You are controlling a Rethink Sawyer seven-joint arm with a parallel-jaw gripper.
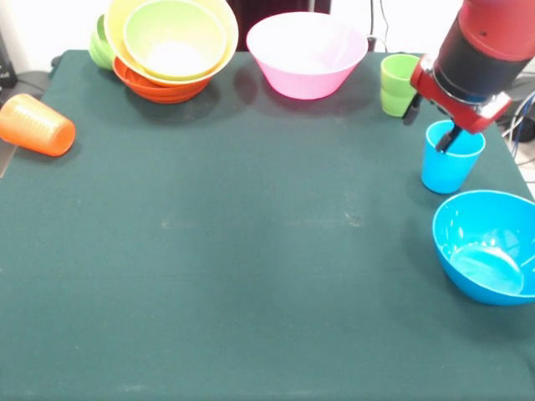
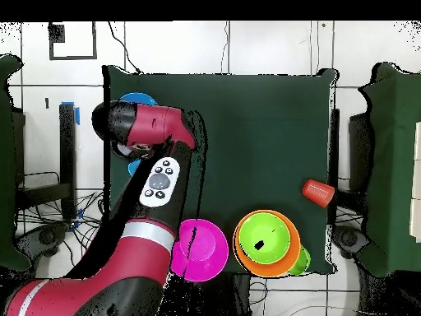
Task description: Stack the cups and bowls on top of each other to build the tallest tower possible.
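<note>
My gripper (image 1: 430,124) stands open over the upright light blue cup (image 1: 451,163) at the right. One finger (image 1: 447,139) is above the cup's rim and the other (image 1: 411,109) hangs outside it, toward the upright lime green cup (image 1: 396,83). Just in front of the blue cup sits a blue bowl (image 1: 489,246). The orange cup (image 1: 38,125) lies on its side at the left edge. A pink bowl (image 1: 305,54) sits at the back. Nested bowls (image 1: 171,46), lime green in yellowish in orange, form a low pile at the back left. In the overhead view the arm (image 2: 156,177) hides the gripper.
A small green cup (image 1: 100,46) peeks out behind the pile. The dark green cloth (image 1: 251,251) covers the table. From above, the pink bowl (image 2: 201,247), the pile (image 2: 267,241) and the orange cup (image 2: 316,192) show along the table's edges.
</note>
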